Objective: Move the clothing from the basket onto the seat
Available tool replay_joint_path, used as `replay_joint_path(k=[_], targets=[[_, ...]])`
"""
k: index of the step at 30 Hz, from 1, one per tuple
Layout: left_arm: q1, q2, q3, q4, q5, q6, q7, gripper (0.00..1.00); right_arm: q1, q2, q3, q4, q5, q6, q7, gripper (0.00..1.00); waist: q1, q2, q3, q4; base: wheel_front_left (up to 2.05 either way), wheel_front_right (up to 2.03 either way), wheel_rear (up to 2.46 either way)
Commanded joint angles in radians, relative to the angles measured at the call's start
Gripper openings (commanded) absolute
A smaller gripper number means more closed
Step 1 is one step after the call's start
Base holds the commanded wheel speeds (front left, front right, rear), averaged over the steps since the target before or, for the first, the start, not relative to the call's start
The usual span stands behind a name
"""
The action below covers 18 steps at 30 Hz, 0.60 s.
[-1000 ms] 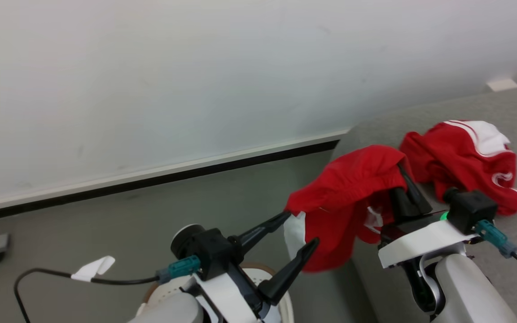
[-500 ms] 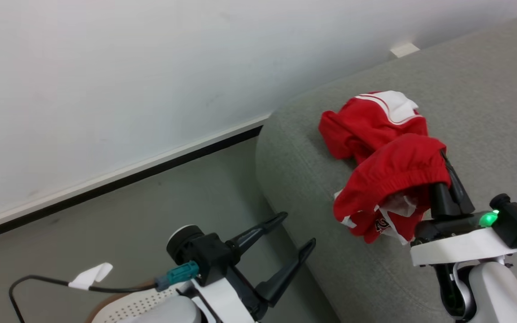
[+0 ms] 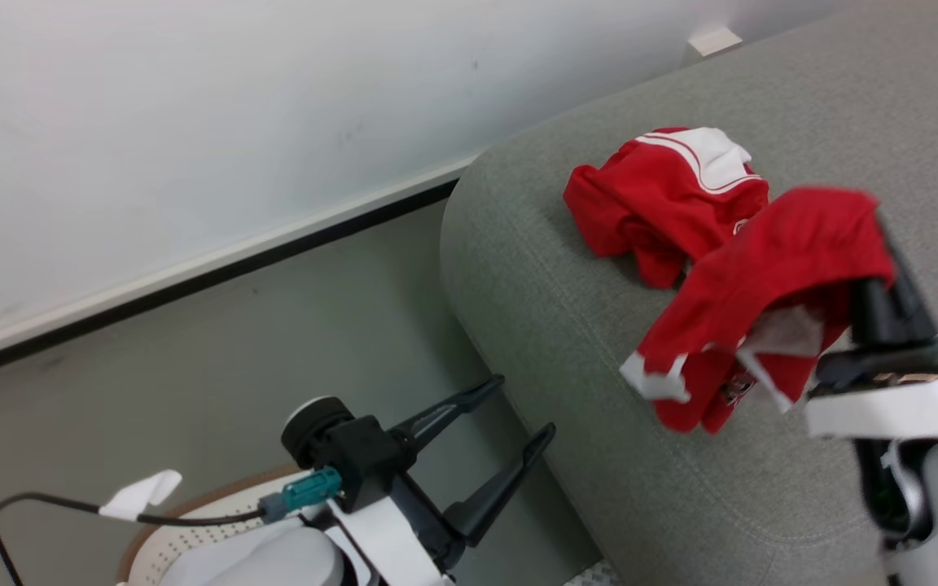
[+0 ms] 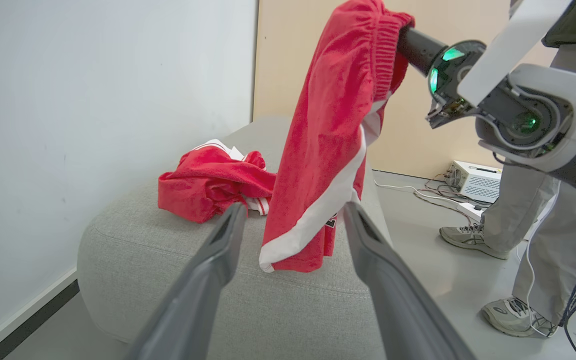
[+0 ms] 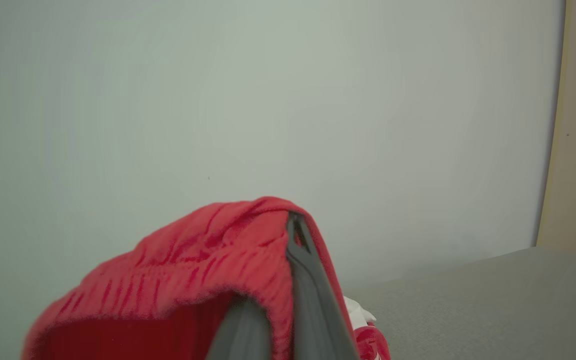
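My right gripper (image 3: 884,277) is shut on the waistband of a red garment with a white band (image 3: 770,277). The garment hangs from it over the light grey seat (image 3: 567,309), its hem low near the cushion (image 4: 288,250). In the right wrist view the fabric (image 5: 193,270) drapes over the shut fingers (image 5: 303,280). A second piece of red clothing (image 3: 664,195) lies crumpled on the seat just beyond. My left gripper (image 3: 526,403) stands open and holds nothing, above the floor beside the seat's corner. Part of the white basket (image 3: 168,545) with its brown rim shows under my left arm.
A white wall with a dark baseboard (image 3: 192,277) runs behind the seat. In the left wrist view a person's legs and shoes (image 4: 533,210) stand right of the seat, near a white box (image 4: 475,180) and cables on the floor.
The head view has turned toward the seat. My right gripper has carried the hanging garment from over the seat's edge to above the cushion, beside the garment lying there. The left gripper stays open.
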Motion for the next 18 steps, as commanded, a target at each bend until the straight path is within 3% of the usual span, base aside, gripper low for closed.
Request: replay_joint_path(k=[1, 12, 18], targets=[[-0.007, 0.013, 0.004, -0.009, 0.014, -0.002, 0.004, 1.0, -0.027, -0.016, -0.016, -0.012, 0.009, -0.002, 0.008, 0.0, -0.0001, 0.0, 0.027, 0.014, 0.0, 0.0, 0.0], [-0.028, 0.141, 0.02, -0.111, 0.018, -0.01, 0.045, 1.0, -0.235, -0.138, -0.214, -0.058, -0.023, -0.002, 0.143, 0.0, -0.0001, 0.0, 0.185, 0.109, 0.0, 0.0, 0.0], [-0.043, 0.205, 0.04, -0.173, 0.01, -0.013, 0.06, 1.0, -0.364, -0.19, -0.336, -0.022, -0.071, -0.002, 0.227, 0.0, -0.0001, 0.0, 0.274, 0.154, 0.0, 0.0, 0.0]])
